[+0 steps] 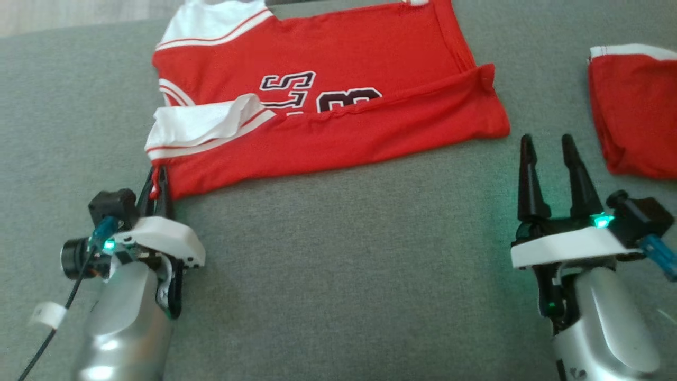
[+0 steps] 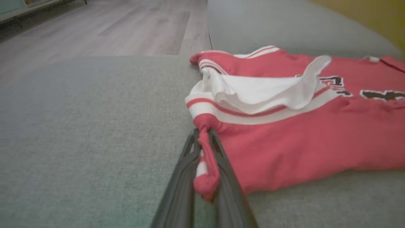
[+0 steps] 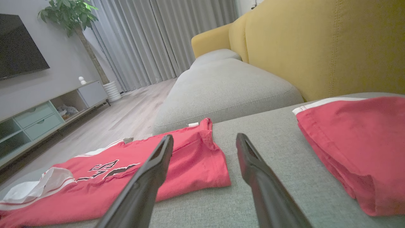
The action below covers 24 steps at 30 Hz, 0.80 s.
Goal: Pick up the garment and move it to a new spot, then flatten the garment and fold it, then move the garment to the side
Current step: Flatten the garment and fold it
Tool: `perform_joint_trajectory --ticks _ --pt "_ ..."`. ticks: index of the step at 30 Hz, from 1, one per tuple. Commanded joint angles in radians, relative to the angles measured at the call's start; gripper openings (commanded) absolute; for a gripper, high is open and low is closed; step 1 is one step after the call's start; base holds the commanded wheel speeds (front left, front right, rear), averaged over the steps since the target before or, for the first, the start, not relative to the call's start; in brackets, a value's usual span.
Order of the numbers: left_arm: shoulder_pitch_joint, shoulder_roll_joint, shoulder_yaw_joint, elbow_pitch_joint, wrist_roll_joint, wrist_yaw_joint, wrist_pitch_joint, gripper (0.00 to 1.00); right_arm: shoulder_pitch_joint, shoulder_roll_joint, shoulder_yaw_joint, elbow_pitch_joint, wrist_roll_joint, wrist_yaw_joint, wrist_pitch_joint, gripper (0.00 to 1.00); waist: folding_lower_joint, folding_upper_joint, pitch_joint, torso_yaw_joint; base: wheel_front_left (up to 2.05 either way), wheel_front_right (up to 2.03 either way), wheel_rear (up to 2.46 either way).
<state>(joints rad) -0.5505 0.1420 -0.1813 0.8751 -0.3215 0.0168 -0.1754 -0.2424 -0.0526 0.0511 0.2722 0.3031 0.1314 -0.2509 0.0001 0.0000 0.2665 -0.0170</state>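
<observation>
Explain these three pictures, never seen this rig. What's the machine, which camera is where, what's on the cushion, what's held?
It is a two-armed robot working on a grey sofa cushion. One picture looks down from its head; the other two look along each gripper's fingers from a wrist camera. A red and white jersey lies spread on the cushion, its near edge folded over. The left gripper is shut on the jersey's near left corner, seen bunched between the fingers in the left wrist view. The right gripper is open, holding nothing. A second red garment lies to its right.

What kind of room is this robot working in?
Most likely a home living room: a yellow-backed sofa with grey cushions, a wall television over a low cabinet, long curtains and a potted plant.
</observation>
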Motion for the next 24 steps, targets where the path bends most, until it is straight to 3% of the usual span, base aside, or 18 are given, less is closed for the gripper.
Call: perform_joint_trajectory --ticks 1,11,24 --pt "-0.012 0.021 0.026 -0.051 -0.011 -0.005 -0.033 0.0 -0.038 0.002 0.019 0.001 -0.022 -0.001 -0.011 1.0 -0.0001 0.0 -0.012 0.011 0.0 0.0 0.0" --pt "-0.017 -0.001 0.019 -0.281 0.008 -0.023 -0.085 0.0 -0.209 0.002 -0.041 0.242 -0.101 -0.001 0.133 1.0 -0.0001 0.0 0.01 0.049 0.0 0.0 0.0" --pt "-0.012 -0.017 -0.013 -0.334 0.02 -0.028 -0.086 0.0 -0.421 0.002 -0.091 0.576 -0.199 -0.001 0.256 1.0 -0.0001 0.0 0.042 0.084 0.0 0.0 0.0"
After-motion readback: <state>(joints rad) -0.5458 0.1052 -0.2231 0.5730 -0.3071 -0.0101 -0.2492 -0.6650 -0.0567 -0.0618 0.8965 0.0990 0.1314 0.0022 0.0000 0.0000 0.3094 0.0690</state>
